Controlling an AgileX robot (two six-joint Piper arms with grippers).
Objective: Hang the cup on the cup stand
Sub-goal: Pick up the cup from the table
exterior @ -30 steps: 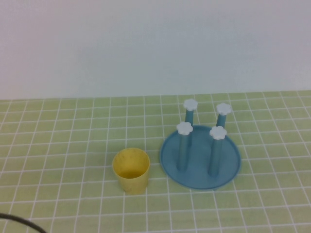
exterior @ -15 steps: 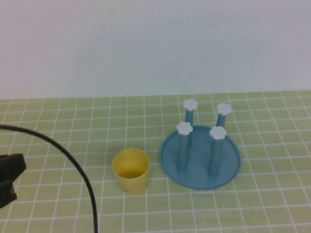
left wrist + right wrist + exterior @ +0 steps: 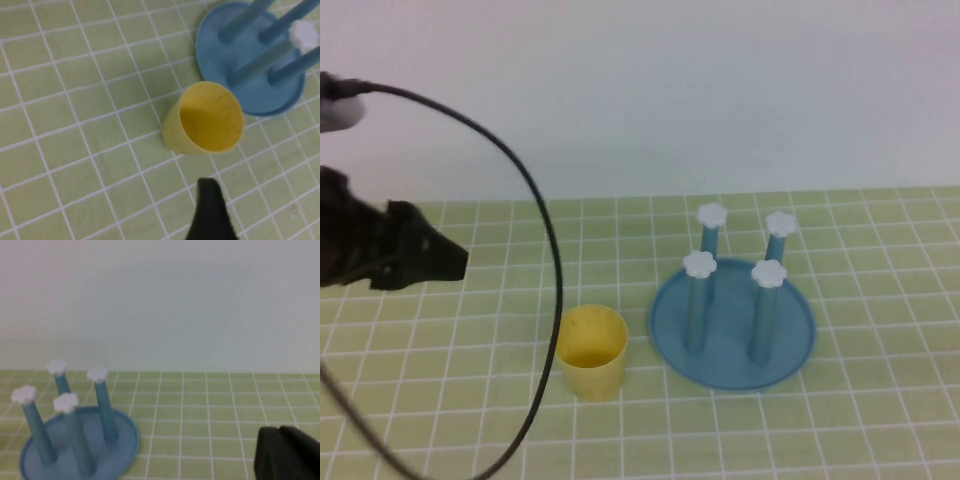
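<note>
On green-checked table (image 3: 880, 420), cup (image 3: 590, 352) lies right of left gripper (image 3: 445, 262) (spread unclear); right gripper (image 3: 285, 455), closed, right of stand (image 3: 120, 436).

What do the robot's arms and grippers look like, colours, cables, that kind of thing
The left gripper, at the table's left edge, is matte black and tapers to a blunt tip; a thin black cable loops from it. The right gripper, right of the cup stand, shows only black, rounded fingers. No markings are visible.
</note>
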